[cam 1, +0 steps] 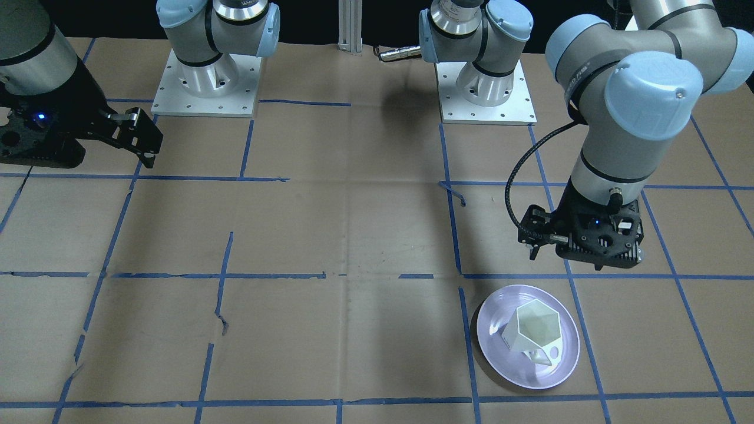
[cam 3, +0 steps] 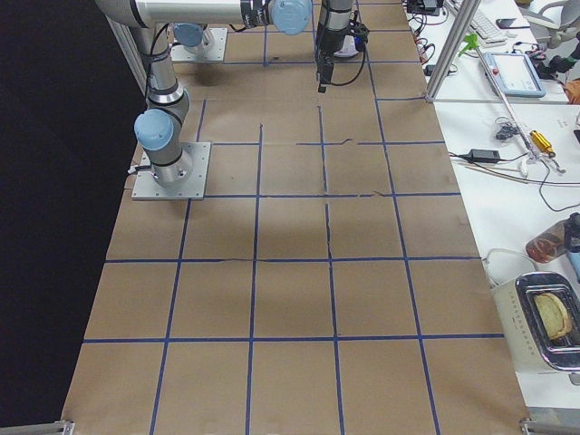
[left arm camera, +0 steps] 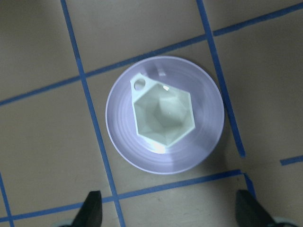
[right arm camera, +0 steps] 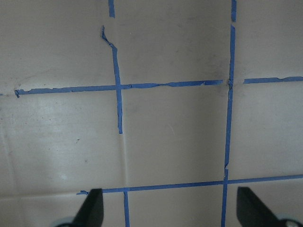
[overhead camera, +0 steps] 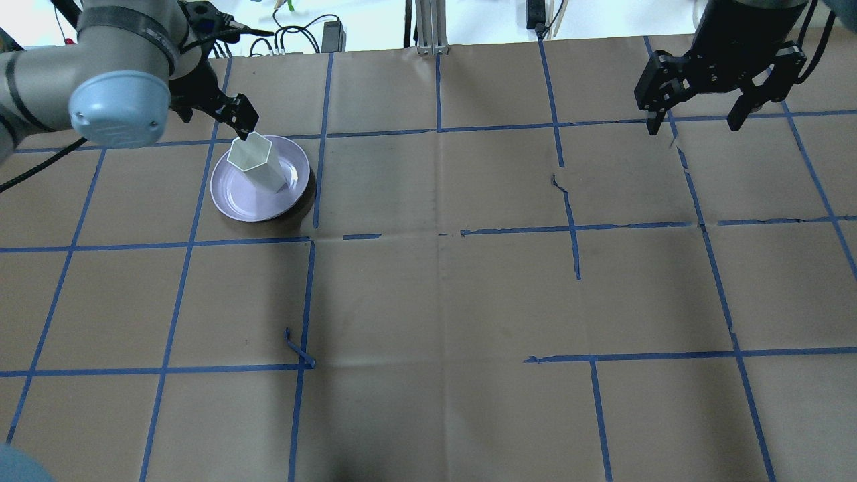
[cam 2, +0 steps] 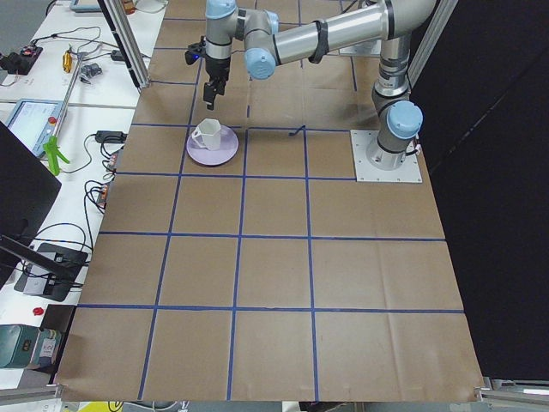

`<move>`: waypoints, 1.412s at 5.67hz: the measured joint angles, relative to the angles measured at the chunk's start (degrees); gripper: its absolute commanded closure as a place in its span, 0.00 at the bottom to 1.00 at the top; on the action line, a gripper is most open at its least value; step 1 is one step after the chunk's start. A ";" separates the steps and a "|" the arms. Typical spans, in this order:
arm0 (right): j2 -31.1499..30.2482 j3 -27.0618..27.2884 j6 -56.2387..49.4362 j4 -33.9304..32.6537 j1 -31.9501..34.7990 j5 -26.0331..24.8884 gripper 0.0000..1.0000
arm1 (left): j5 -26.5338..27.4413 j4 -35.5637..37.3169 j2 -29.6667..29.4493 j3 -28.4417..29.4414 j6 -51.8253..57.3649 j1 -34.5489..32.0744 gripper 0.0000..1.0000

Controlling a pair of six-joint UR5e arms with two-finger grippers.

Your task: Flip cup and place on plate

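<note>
The white faceted cup (cam 1: 535, 330) stands upright, mouth up, on the pale lavender plate (cam 1: 500, 353), its handle toward the plate's rim. In the left wrist view the cup (left arm camera: 163, 116) sits in the middle of the plate (left arm camera: 208, 142), seen from straight above. My left gripper (left arm camera: 170, 210) is open and empty, hanging above and clear of the cup. In the overhead view the cup (overhead camera: 254, 161) and plate (overhead camera: 248, 204) are at the far left. My right gripper (overhead camera: 695, 120) is open and empty over bare table at the far right, well away from both.
Brown paper with a blue tape grid (overhead camera: 438, 234) covers the table. The two arm bases (cam 1: 203, 82) stand at the robot's edge. A loose curl of tape (overhead camera: 298, 351) sticks up near the middle left.
</note>
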 measured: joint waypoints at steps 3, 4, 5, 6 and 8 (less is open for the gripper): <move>-0.01 0.00 0.00 0.00 0.00 0.00 0.00 | -5.78 -20.57 3.78 10.27 -10.40 -2.05 0.00; -0.01 0.00 0.00 0.00 0.00 0.00 0.00 | -6.04 -24.96 3.24 13.86 -14.18 -4.27 0.00; -0.01 0.00 0.00 0.00 0.00 0.00 0.00 | -6.14 -26.36 2.56 15.09 -17.61 -6.58 0.00; -0.01 0.00 0.00 0.00 0.00 0.00 0.00 | -6.25 -26.69 1.66 15.30 -19.86 -8.23 0.00; -0.01 0.00 0.00 0.00 0.00 0.00 0.00 | -6.18 -26.61 0.97 13.99 -20.66 -9.10 0.00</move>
